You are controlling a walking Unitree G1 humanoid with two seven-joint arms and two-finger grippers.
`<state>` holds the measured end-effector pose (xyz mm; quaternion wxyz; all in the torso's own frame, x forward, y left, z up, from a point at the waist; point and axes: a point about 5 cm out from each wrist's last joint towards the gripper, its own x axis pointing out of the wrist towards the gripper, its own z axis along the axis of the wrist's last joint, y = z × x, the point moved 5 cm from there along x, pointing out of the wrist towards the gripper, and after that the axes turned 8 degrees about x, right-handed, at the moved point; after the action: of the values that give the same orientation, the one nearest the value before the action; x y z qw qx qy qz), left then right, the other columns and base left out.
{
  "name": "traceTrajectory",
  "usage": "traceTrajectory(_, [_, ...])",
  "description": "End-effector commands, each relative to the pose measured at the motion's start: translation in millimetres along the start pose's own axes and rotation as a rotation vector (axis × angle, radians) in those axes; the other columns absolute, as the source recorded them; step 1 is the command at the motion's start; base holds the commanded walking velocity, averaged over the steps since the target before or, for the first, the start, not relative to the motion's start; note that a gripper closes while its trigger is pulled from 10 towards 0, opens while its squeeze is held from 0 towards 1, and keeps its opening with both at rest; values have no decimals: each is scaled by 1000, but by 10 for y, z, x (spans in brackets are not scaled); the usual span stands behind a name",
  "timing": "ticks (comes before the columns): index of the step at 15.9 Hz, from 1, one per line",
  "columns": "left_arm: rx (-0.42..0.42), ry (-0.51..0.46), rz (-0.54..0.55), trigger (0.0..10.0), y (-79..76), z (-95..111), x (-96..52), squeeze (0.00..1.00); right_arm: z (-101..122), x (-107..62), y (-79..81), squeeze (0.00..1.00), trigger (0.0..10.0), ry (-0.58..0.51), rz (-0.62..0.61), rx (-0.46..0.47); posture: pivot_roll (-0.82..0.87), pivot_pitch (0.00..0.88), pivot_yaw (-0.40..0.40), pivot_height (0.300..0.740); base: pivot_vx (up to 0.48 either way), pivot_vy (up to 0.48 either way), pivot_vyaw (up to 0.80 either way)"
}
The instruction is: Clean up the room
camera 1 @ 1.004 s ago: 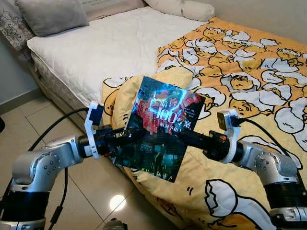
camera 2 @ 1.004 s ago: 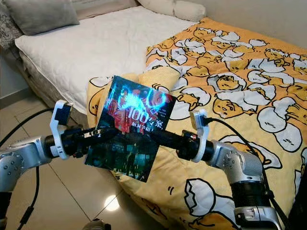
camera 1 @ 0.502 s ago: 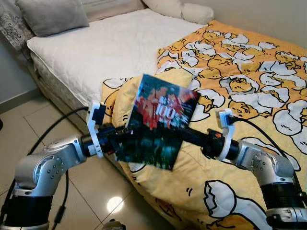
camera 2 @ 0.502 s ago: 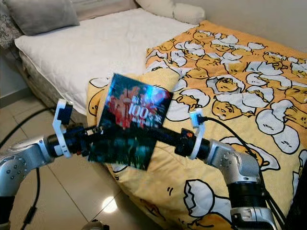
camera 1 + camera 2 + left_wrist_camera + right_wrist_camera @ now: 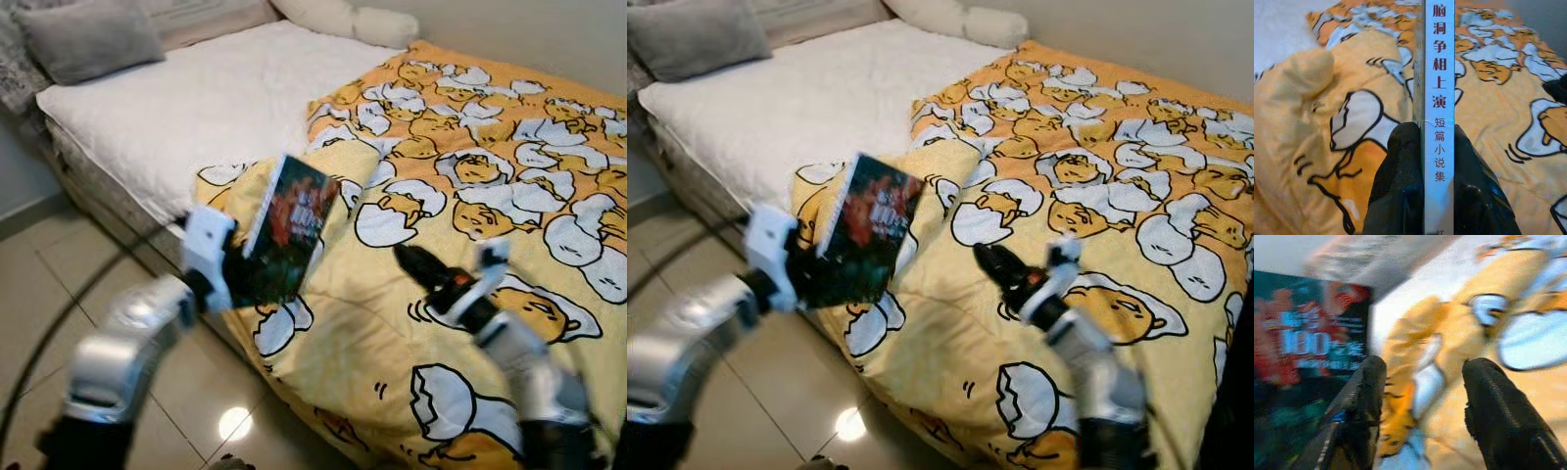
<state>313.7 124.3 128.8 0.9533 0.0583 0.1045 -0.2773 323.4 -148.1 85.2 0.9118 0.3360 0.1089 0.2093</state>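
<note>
The left tool [image 5: 250,279] pinches the book [image 5: 284,230] by its spine; the right tool [image 5: 411,262] (fingers spread) hangs empty. Next: shelve it somewhere.

Book [image 5: 290,227] in left gripper [image 5: 235,274] over blanket [image 5: 470,196]

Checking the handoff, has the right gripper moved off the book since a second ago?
Yes. The right gripper has let go and pulled rightward over the duvet, away from the book.
</note>
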Motion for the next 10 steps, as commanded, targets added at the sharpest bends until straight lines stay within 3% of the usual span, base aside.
traceTrajectory(1, [31, -30, 103, 0, 121, 84, -45, 0, 113, -38, -68, 1000, 10000, -76, -120, -98, -84, 0, -4, 740, 0, 0, 0])
traceTrajectory(3, [12, -29, 173, 0, 194, 35, -88, 0, 127, -85, -58, 1000, 10000, -115, -179, -124, -81, 0, -13, 740, 0, 0, 0])
traceTrajectory(5, [16, -30, 234, 0, 263, 14, -154, 0, 99, -132, 27, 1000, 10000, -113, -214, -223, -97, 0, -6, 740, 0, 0, 0])
traceTrajectory(6, [46, -18, 277, 196, 288, -10, -158, 0, 105, -122, 32, 0, 10000, -121, -240, -253, -85, 0, -19, 740, 0, 0, 0])
traceTrajectory(7, [58, 3, 311, 10000, 298, -60, -164, 0, 98, -112, 14, 0, 10000, -121, -279, -265, -83, 0, -24, 740, 0, 0, 0])
traceTrajectory(9, [64, 91, 394, 10000, 347, -202, -200, 0, 59, -113, 14, 0, 10000, -101, -314, -282, -76, 0, -29, 740, 0, 0, 0])
traceTrajectory(10, [76, 76, 391, 10000, 323, -161, -211, 0, 58, -112, 25, 0, 10000, -101, -329, -298, -78, 0, -24, 740, 0, 0, 0])
